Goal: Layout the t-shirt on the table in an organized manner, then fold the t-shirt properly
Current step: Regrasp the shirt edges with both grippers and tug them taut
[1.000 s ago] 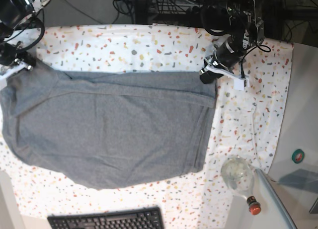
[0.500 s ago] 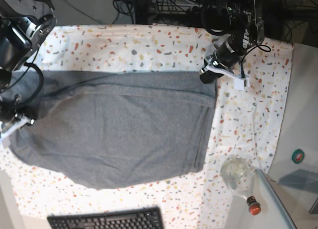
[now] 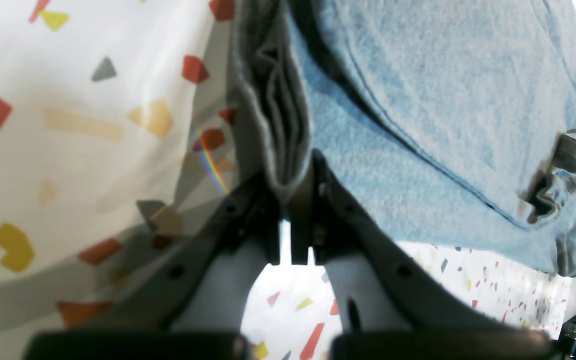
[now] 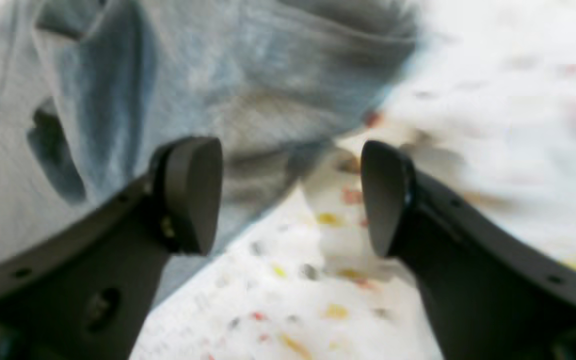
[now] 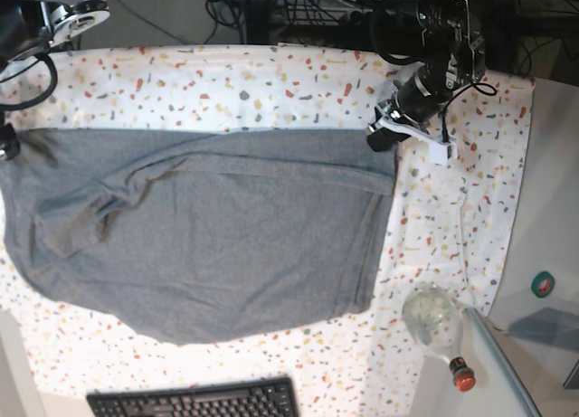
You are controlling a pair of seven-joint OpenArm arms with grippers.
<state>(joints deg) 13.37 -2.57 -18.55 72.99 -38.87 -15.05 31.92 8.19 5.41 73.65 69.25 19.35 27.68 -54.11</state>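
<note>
T-shirt (image 5: 208,236): heather-grey cotton, spread flat across the middle and left of the desk (image 5: 271,82), taking up most of the base view. One straight hemmed edge lies at the right side; a curved edge sags toward the keyboard (image 5: 194,401). Diagonal creases and a bunched fold mark the left part; a folded band runs along the top edge.

Left end effector (image 3: 288,200): jaws narrow, pinched on a folded top-right corner of the t-shirt, several layers of cloth between them.

Right end effector (image 4: 290,195): jaws wide apart, holding nothing, above the shirt's edge where grey cloth meets the desk; view blurred.

Desk: white cloth speckled with red, orange, yellow and grey flecks.

Surroundings: clear bottle (image 5: 439,326) with red cap on its side at lower right; dark cables and equipment beyond the far edge.
</note>
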